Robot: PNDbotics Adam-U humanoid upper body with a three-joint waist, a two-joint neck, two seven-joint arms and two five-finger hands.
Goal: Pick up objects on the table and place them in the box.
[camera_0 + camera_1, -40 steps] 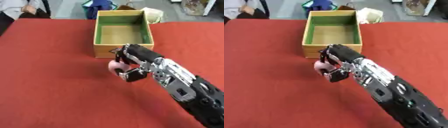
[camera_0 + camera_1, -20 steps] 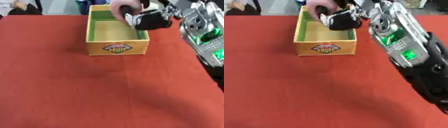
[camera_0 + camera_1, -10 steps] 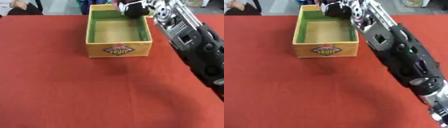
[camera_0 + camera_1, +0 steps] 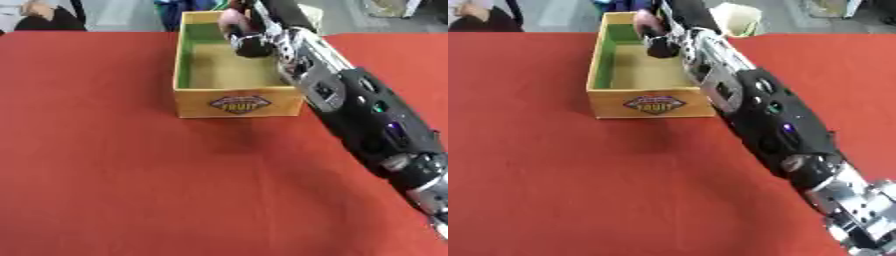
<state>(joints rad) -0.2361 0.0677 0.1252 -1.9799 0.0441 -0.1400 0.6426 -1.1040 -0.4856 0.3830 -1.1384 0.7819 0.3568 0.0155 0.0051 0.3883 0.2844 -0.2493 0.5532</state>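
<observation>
A yellow wooden box (image 4: 238, 104) with a green lining and a fruit label stands at the far middle of the red table (image 4: 131, 185). My right arm reaches in from the lower right, across the box's right wall. My right hand (image 4: 254, 42) hangs over the far end of the box, fingers curled round a small pink object (image 4: 233, 19). The pink object sits above the box's far inner part, and the hand hides most of it. The box floor that shows is bare. My left hand is out of view.
A cream-coloured bag-like thing (image 4: 738, 18) lies just beyond the box's far right corner. Something blue (image 4: 179, 6) stands behind the box. A person's dark sleeve (image 4: 48, 20) shows at the far left edge.
My right hand lifted the pink object from the table in front of the box and carried it over the box to its far end. The camera view also shifted.
</observation>
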